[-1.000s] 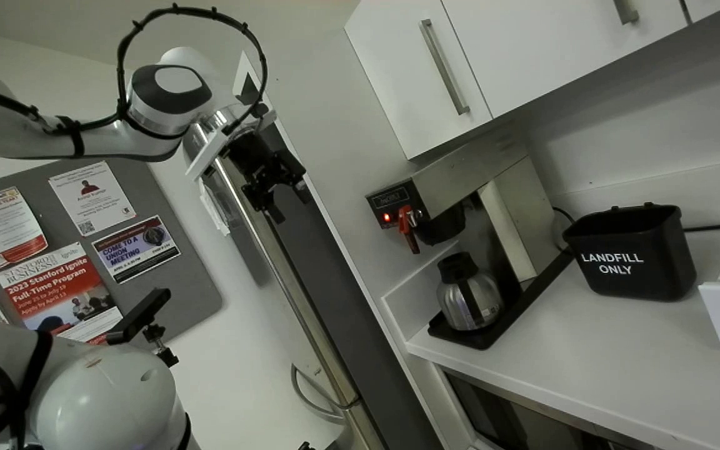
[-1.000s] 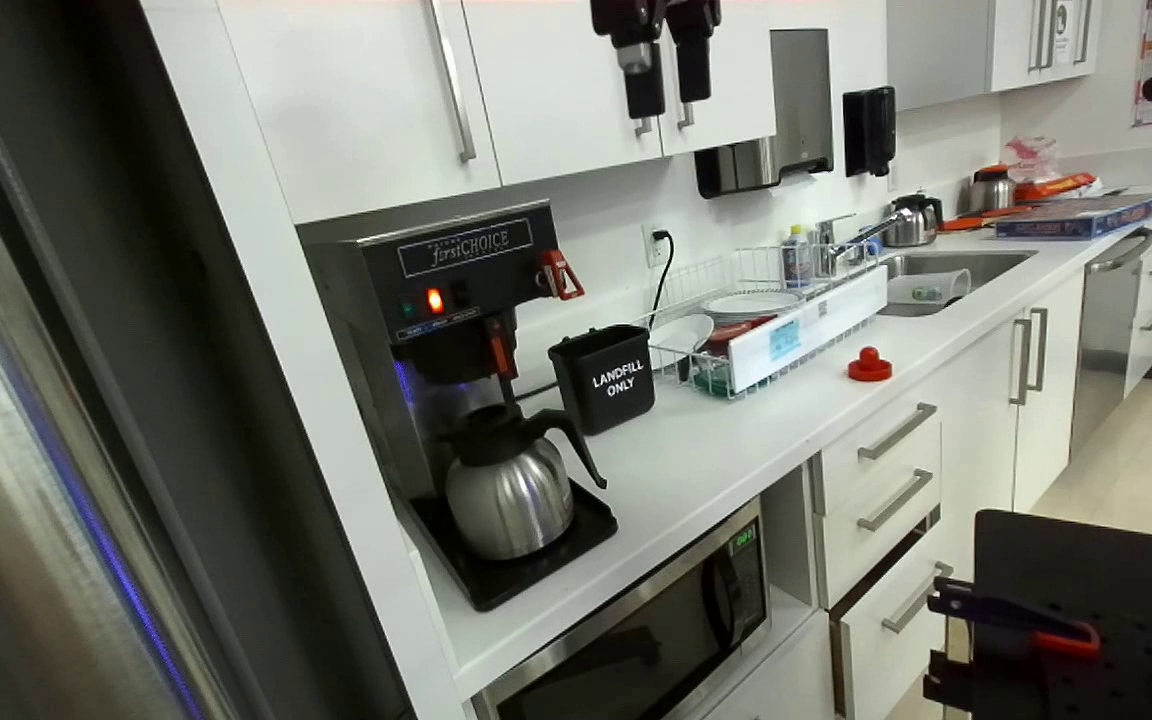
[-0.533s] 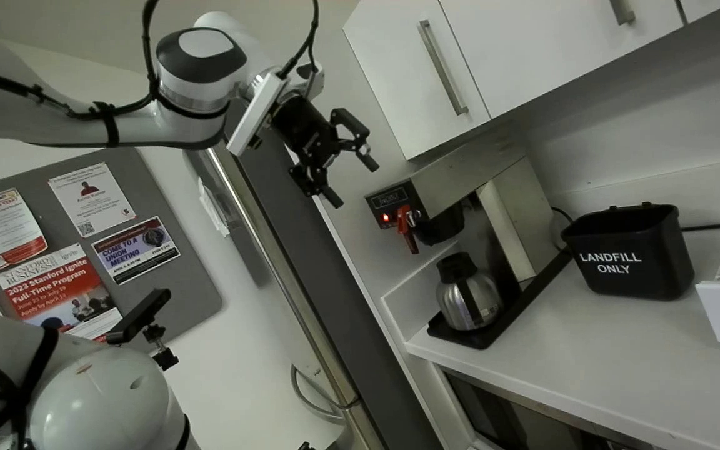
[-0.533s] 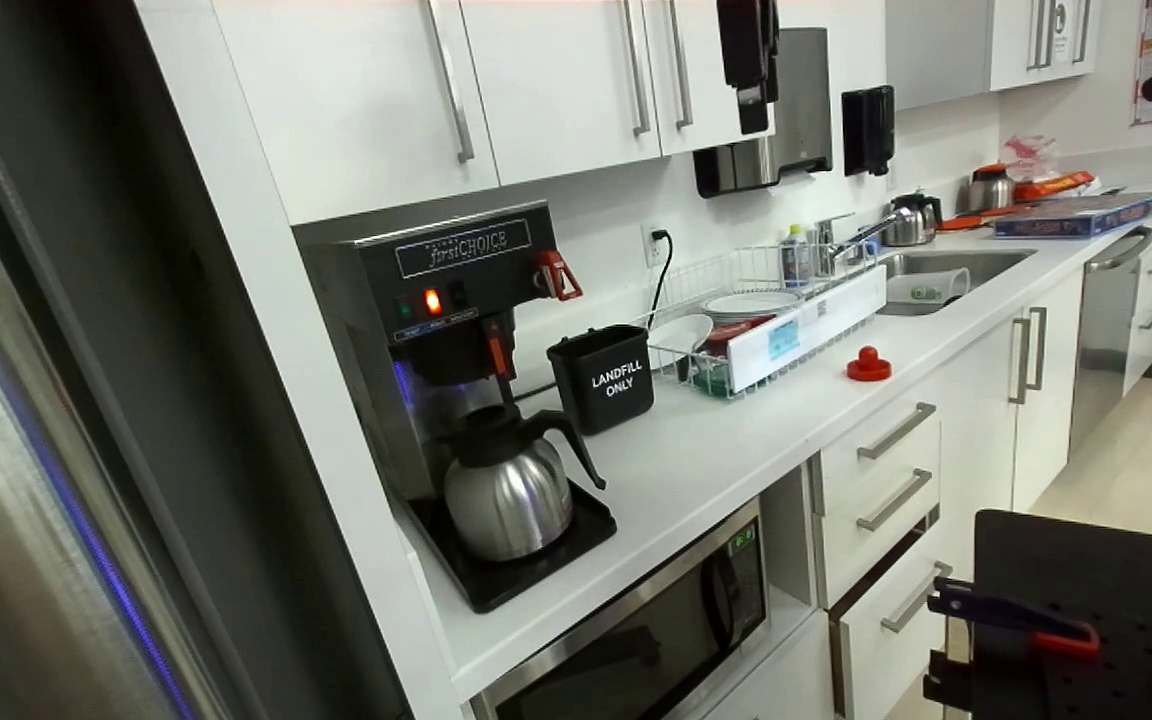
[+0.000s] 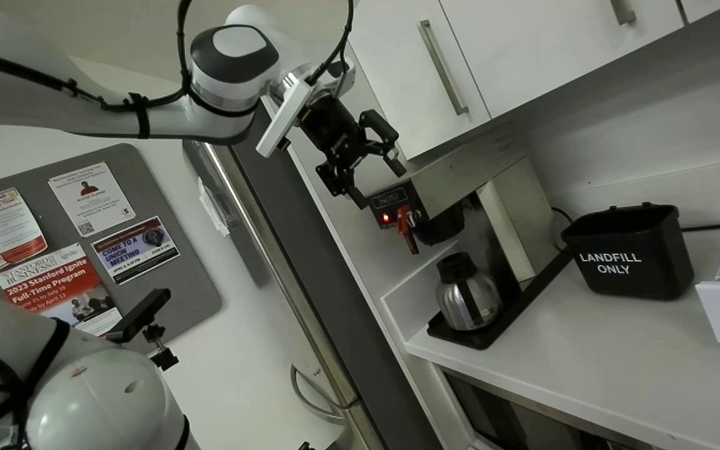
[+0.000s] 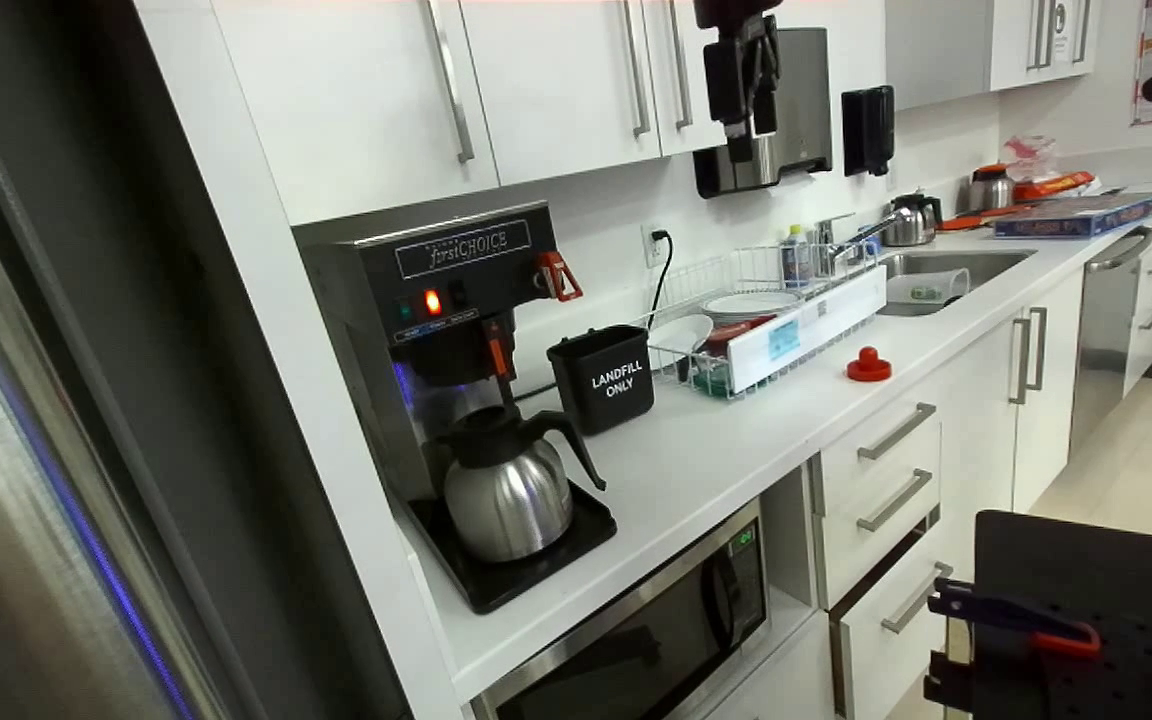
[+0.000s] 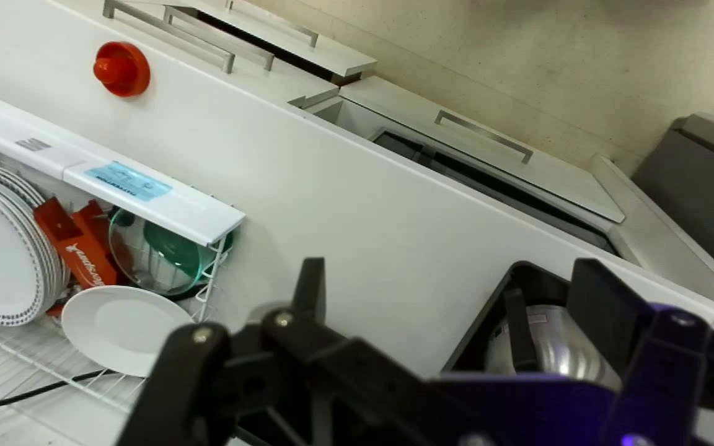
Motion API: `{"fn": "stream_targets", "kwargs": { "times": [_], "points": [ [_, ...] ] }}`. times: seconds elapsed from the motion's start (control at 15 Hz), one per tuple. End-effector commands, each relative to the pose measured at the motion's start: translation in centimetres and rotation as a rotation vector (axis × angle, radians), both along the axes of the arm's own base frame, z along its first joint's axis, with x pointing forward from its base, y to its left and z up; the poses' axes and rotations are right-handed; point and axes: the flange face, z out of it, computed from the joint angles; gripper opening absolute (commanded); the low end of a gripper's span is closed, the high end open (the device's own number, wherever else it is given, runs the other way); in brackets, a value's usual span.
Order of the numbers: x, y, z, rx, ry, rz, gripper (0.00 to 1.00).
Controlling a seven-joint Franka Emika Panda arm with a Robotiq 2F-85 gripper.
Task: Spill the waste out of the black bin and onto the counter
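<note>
The black bin (image 5: 632,259) stands upright on the white counter (image 5: 560,356), with its open top up and "LANDFILL ONLY" facing the room. The bin (image 6: 604,385) and counter (image 6: 696,465) show in both exterior views. I cannot make the bin out in the wrist view, where the counter (image 7: 344,204) lies below. The waste is not visible; the bin's inside is too dark or hidden to see. My gripper (image 5: 377,183) is open and empty, high in the air in front of the coffee machine, well apart from the bin. Its fingers (image 7: 450,269) are wide apart in the wrist view.
A coffee machine (image 6: 466,245) with a steel coffee pot (image 6: 511,500) on a black tray stands beside the bin. A dish rack (image 6: 806,325) is on the bin's other side. A red knobbed disc (image 6: 869,367) lies near the front edge. Cabinets (image 5: 422,81) hang above.
My gripper has moved right in an exterior view, from before the fridge to before the coffee machine, and has turned. It stays open. The bin has not moved.
</note>
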Motion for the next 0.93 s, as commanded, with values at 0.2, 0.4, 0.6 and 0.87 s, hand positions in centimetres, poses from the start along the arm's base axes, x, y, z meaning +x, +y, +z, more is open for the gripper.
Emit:
{"fn": "stream_targets", "kwargs": {
  "times": [0.2,0.4,0.6,0.87],
  "points": [
    [2.0,-4.8,-1.1,-0.03,-0.111,-0.139,1.0],
    [3.9,-9.8,-4.0,0.01,-0.193,-0.255,1.0],
    [6.7,-14.2,-7.2,-0.003,-0.286,-0.357,1.0],
    [10.0,-15.9,-9.4,-0.123,-0.359,-0.405,1.0]
  ]
}}
